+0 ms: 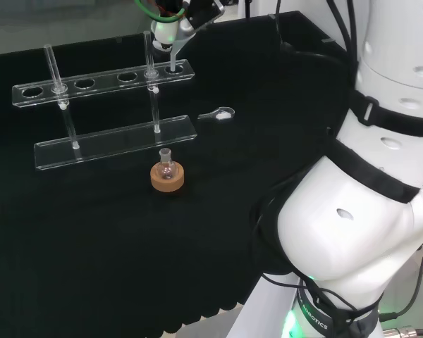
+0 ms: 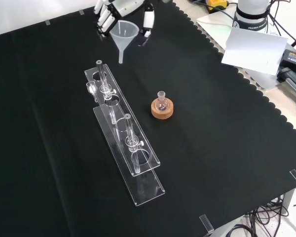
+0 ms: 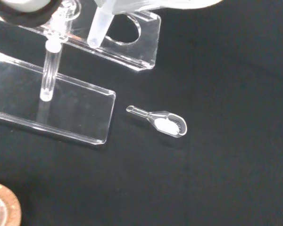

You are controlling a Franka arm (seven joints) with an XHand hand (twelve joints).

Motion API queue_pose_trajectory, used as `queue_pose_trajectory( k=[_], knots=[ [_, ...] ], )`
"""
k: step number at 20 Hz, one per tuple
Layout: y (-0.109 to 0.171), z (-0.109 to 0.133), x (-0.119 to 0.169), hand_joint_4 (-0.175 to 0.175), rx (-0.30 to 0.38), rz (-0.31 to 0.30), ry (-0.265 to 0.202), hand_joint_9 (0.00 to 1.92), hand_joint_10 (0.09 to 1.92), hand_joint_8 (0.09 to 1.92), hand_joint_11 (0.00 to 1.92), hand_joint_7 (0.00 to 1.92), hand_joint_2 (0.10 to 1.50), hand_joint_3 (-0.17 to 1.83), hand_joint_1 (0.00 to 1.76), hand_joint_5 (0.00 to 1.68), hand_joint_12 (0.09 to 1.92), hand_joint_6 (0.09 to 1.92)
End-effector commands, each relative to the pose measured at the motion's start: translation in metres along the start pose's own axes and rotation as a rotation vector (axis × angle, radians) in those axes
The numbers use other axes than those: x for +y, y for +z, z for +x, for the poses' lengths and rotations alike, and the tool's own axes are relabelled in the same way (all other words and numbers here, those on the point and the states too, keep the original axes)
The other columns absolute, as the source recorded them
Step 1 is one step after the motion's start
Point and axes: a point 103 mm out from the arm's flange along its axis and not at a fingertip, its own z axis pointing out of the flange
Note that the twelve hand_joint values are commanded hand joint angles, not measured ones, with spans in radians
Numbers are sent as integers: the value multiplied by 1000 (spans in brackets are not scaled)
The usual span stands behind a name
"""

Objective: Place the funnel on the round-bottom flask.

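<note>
The clear plastic funnel (image 2: 125, 31) hangs at the far end of the cloth, with the hand (image 2: 119, 9) shut on it, fingers on both sides of its cone. In the head view the funnel (image 1: 176, 46) points its stem down at the rack's end hole, below the hand (image 1: 165, 29). The wrist view has the funnel's stem (image 3: 97, 28) close up. The small round-bottom flask (image 1: 166, 162) stands upright on a cork ring (image 1: 167, 179) mid-cloth, well apart from the hand. From the front, the flask (image 2: 161, 99) sits in its cork ring (image 2: 162, 109), neck open.
A clear acrylic rack (image 2: 124, 134) with two glass tubes stands beside the flask (image 1: 106, 81). A small glass scoop (image 1: 223, 113) holding white powder lies right of the rack (image 3: 164, 123). White paper (image 2: 254, 47) lies off the cloth's edge.
</note>
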Motion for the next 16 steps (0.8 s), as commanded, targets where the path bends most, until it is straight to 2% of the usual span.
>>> queue_pose_trajectory(
  k=[1,8,12,16],
  knots=[
    [11,14,-42,-28,-13,33,40,1040,469,727,669,700,756,499,810,715,1251,775],
    [34,32,-68,-28,-15,80,40,1040,464,729,668,696,755,502,811,714,1250,780],
    [44,47,-75,-28,-5,111,34,1037,462,728,665,691,755,504,810,711,1249,781],
    [58,58,-79,-28,2,115,19,1035,460,730,661,687,755,505,809,709,1249,782]
  ],
)
